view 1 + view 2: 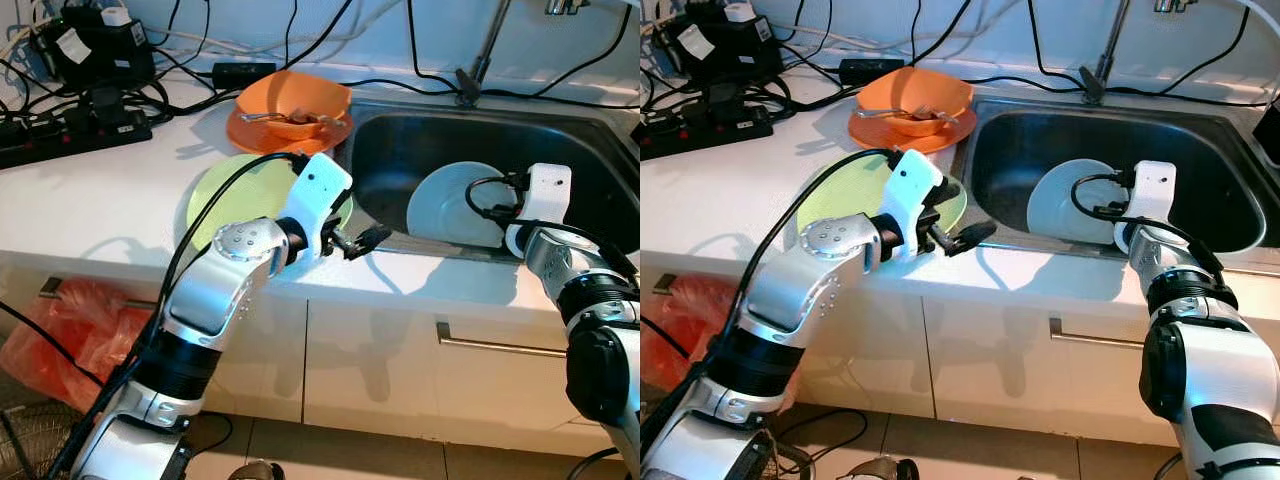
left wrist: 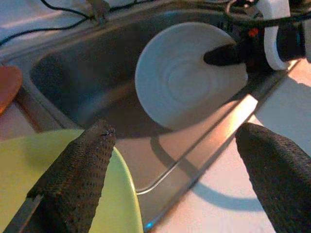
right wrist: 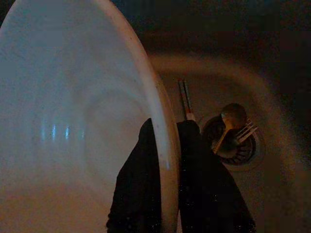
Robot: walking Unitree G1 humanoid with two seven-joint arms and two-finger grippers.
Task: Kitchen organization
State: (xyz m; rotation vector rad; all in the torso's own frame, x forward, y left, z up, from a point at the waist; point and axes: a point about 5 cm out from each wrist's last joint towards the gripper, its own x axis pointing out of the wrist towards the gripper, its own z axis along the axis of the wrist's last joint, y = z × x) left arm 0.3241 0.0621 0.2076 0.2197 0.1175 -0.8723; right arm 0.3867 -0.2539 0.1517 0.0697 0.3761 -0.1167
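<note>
Stainless steel sink basin [image 1: 400, 160] holds my round white plate [image 1: 455, 205] on edge, my right claw [image 3: 167, 141] clenched on its rim for lifting out. My left claw [image 1: 358, 242] hovers released beside the flat green plate [image 1: 225, 195] on the desk [image 1: 90, 200], ready to receive.

Round pale-white ceramic plate [image 3: 73, 121] cut off by frame edge beside right claw [image 3: 167, 145]; small utensils [image 3: 235, 128] beyond claw, dim, hard to identify.
</note>
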